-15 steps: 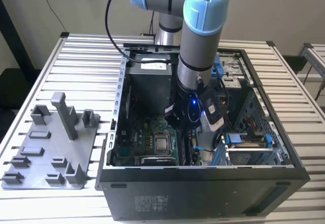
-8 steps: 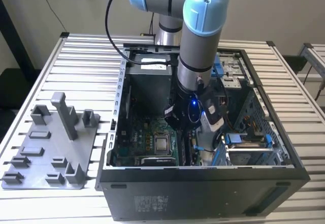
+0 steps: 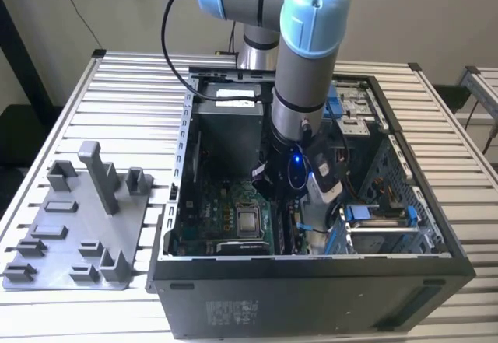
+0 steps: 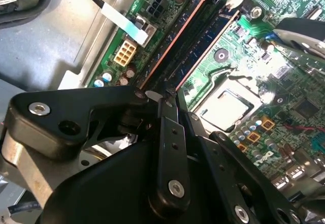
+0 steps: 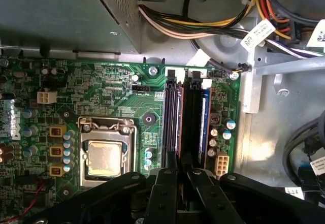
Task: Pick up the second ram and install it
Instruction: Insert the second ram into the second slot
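Right up close in the first wrist view, the gripper (image 5: pixel 183 172) is poised at the near end of the two long memory slots. Whether it is clamped or let go, I cannot tell from here. Just beyond it a dark blue board stands on edge in one slot; I take that to be the second ram (image 5: pixel 203 115), in the slot farther from the processor (image 5: pixel 104 155), though how deep it sits I can't say.

This is a light, stiff, thin stick, and a fragile one. The place to hold it is across its flat faces near the upper long edge, well clear of the contact edge. Any push wants to go straight down and spread evenly along its length, because a tilt would bind it in the slot.

Around it spreads the green motherboard (image 5: pixel 111 87). In the exterior view the arm (image 3: pixel 307 63) plunges into the open computer case (image 3: pixel 311 296) at centre frame. Farther out, at lower left, the grey holder tray (image 3: pixel 78 234) lies on the slatted table (image 3: pixel 132 86).
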Tool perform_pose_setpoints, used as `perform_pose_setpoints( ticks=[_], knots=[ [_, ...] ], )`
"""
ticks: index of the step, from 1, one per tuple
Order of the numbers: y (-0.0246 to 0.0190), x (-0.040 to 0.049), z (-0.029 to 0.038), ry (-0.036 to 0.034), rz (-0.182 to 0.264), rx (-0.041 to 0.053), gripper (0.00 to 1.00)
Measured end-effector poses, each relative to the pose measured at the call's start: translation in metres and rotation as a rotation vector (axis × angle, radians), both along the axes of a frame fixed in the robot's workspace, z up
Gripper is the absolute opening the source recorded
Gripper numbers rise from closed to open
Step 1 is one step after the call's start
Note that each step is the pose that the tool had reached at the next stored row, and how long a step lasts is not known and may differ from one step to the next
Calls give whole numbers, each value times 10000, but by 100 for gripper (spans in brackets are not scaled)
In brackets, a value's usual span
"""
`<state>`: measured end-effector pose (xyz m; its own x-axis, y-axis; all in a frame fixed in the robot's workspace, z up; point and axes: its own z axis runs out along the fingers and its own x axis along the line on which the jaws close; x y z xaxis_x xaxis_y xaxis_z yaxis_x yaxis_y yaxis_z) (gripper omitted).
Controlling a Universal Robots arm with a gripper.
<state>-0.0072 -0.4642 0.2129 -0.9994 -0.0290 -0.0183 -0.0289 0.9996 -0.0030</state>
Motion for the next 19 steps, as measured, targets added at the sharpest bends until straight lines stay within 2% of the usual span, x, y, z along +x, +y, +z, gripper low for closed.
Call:
perform_pose_setpoints(
  ticks=[5, 7, 8, 11, 12, 17, 19],
  knots=[
    [0, 0, -6, 0, 0, -1, 14],
    [-1, 0, -8, -1, 1, -4, 15],
    [0, 0, -9, 0, 1, -1, 22],
    [1, 1, -8, 6, 0, 0, 22],
    [1, 1, 17, 10, -10, 1, 22],
    [1, 2, 238, 14, -25, 1, 22],
    [-1, 3, 266, 27, -23, 5, 22]
  ],
)
